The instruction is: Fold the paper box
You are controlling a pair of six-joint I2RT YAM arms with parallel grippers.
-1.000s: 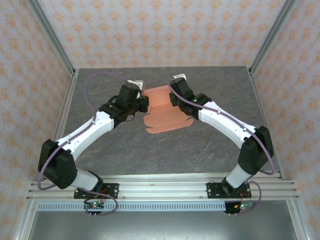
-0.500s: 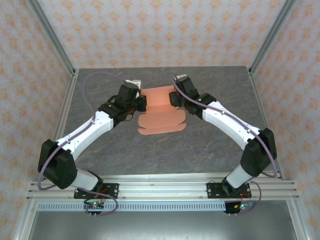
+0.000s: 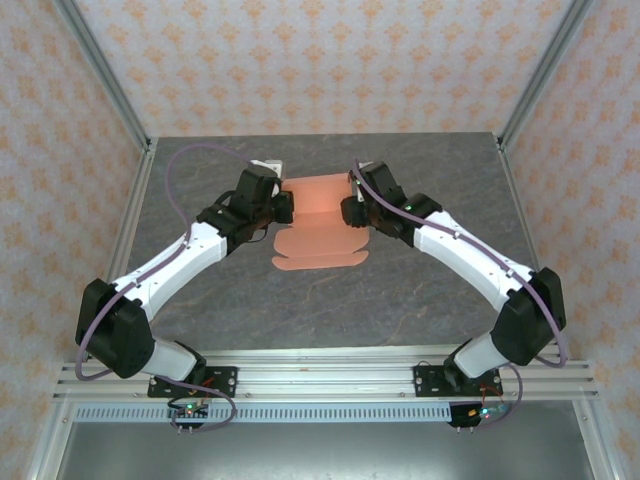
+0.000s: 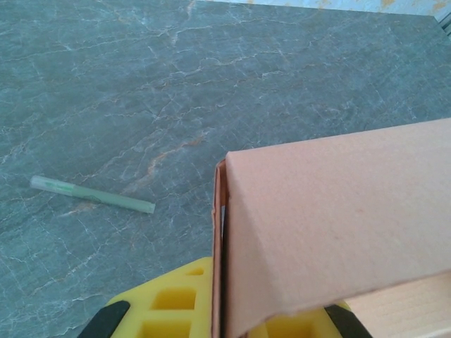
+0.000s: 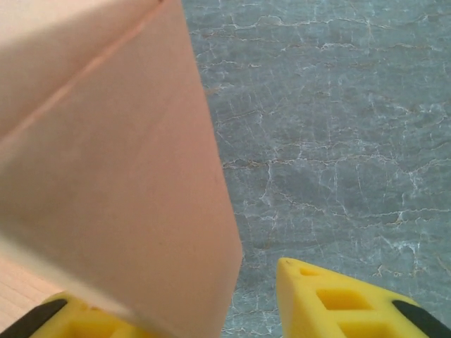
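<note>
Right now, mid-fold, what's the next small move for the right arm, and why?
Probably close the right gripper on the paper box at its right edge: its fingers stand apart beside the card, while the left gripper is shut on the left edge.

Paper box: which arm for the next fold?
Right, probably. The left gripper is shut on the paper box, anchoring it; the right gripper is open at its other edge, free to push.

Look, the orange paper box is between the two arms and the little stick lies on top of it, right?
No. The little stick lies on the table, apart from the orange paper box, not on top of it, as the left wrist view shows. The box is between the two arms.
</note>
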